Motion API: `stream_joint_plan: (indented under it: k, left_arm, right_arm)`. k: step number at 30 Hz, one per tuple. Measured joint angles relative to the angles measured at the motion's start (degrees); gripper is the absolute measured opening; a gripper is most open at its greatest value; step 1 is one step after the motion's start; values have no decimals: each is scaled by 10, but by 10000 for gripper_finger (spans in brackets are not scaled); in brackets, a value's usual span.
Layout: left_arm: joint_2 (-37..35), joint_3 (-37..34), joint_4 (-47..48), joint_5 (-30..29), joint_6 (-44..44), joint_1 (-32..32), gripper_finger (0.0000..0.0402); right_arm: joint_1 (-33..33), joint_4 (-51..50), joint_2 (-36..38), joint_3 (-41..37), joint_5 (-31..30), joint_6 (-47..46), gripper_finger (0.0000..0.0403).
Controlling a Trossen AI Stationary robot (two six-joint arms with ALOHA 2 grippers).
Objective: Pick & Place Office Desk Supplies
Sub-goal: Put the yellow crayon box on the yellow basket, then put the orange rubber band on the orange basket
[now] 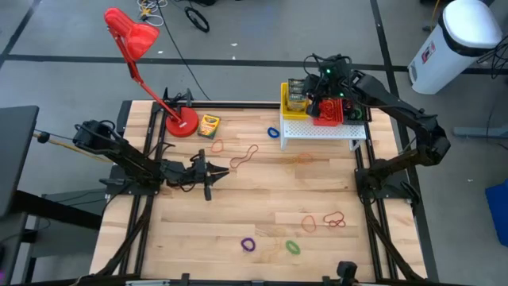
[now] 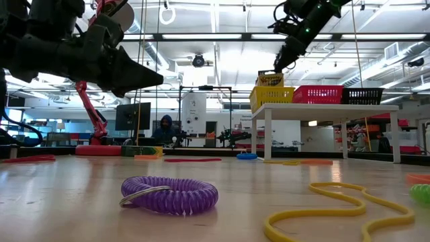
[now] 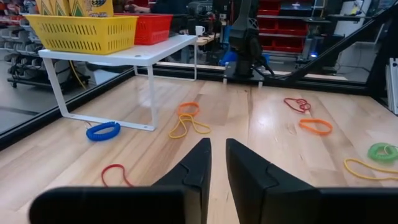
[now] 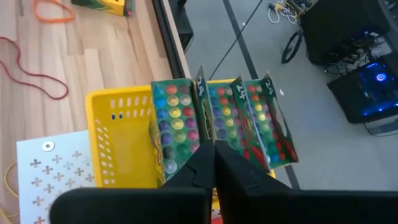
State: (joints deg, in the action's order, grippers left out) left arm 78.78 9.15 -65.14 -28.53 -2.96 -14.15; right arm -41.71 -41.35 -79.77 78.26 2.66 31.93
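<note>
Three yellow-green crayon boxes (image 4: 217,118) stand upright in the yellow mesh basket (image 4: 121,152), with the red basket (image 1: 327,111) and black basket (image 1: 355,114) beside it on a white shelf (image 1: 324,133). My right gripper (image 4: 214,154) is shut right over these boxes, and it shows above the basket in the low view (image 2: 278,65). Another crayon box (image 1: 209,125) lies flat on the table. Rubber-band loops (image 1: 244,156) and coils (image 2: 169,195) are scattered over the wood. My left gripper (image 3: 217,155) hovers over the table's left half, with a narrow gap between its fingers. My right gripper's shut fingertips (image 4: 205,163) come from above at the upper edges of the crayon boxes (image 4: 208,134) in the yellow basket. The fingers themselves cover that spot, so I cannot tell whether they touch a box.
A red desk lamp (image 1: 131,38) stands with its base (image 1: 182,123) at the table's far left. The white shelf takes up the far right corner. Bands lie near the near edge: purple (image 1: 248,245), green (image 1: 293,247), red and orange (image 1: 333,217). The table's middle is bare wood.
</note>
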Motion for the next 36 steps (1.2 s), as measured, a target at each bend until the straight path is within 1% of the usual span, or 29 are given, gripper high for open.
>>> stream_joint_plan:
  k: [6, 11, 17, 19, 22, 24, 26, 29, 32, 34, 36]
  left_arm:
    - [0, 0, 0, 0, 0, 0, 54]
    - [0, 0, 0, 0, 0, 0, 54]
    - [0, 0, 0, -2, 0, 0, 54]
    - [0, 0, 0, -2, 4, 0, 54]
    - [0, 0, 1, -4, 8, 0, 54]
    - [0, 0, 0, -6, 9, 0, 54]
    - [0, 0, 0, -6, 9, 0, 54]
    - [0, 0, 0, -6, 9, 0, 54]
    - [5, 0, 0, -6, 18, 0, 54]
    - [12, 0, 0, -6, 24, 0, 54]
    - [23, 0, 0, -6, 24, 0, 54]
  right_arm:
    - [0, 0, 0, 0, 0, -15, 32]
    - [5, 6, 0, 0, -5, -16, 66]
    - [23, 59, 7, 0, -105, -35, 121]
    - [35, 77, 19, 0, -117, -38, 137]
    - [65, 75, 42, 0, -115, -63, 151]
    - [95, 49, 57, 0, -116, -96, 147]
    - [129, 19, 67, -2, -114, -140, 126]
    - [184, 27, 81, -52, -83, -202, 73]
    - [246, 83, 92, -130, -79, -259, 17]
    - [292, 129, 96, -183, -97, -302, 9]
    - [340, 169, 94, -228, -112, -351, 17]
